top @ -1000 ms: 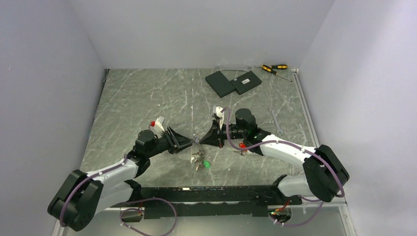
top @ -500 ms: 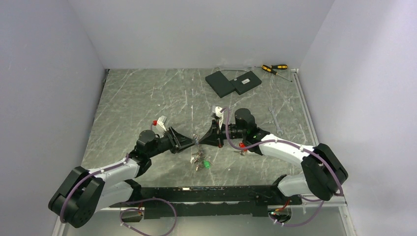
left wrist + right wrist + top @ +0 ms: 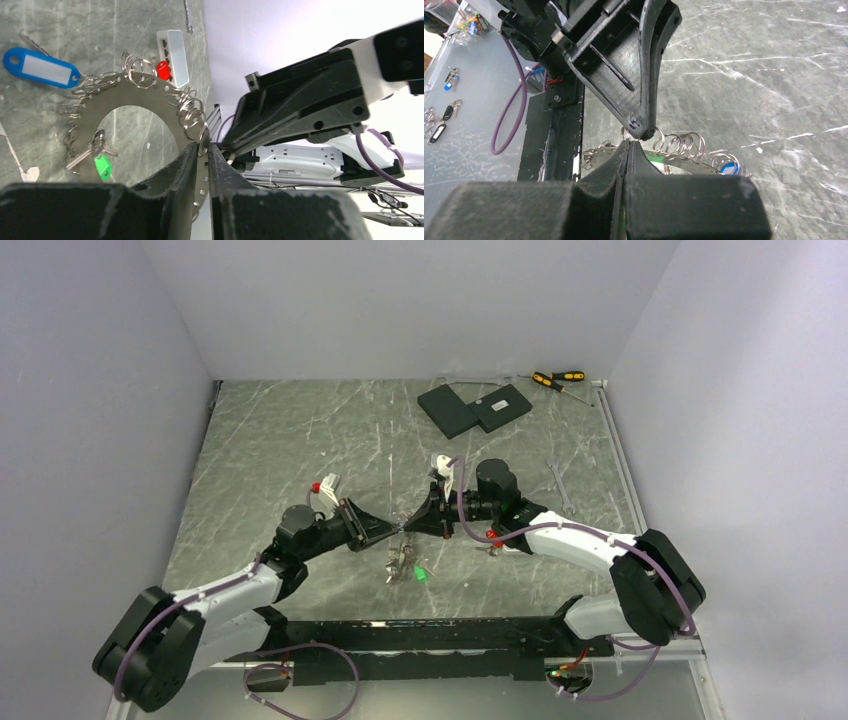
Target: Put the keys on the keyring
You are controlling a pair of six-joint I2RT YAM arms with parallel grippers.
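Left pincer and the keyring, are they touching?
Not quite touching. Left wrist view: the keyring rim sits between the still closing fingers of the left pincer, with a small gap.

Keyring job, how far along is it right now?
Done: a green-headed key and a blue-tagged key already appear to hang from the keyring. In hand: the right gripper pinches its rim and the left gripper is still closing on it, with no loose key in either. Left: a red piece by the white box looks unattached, so probably at least one more.
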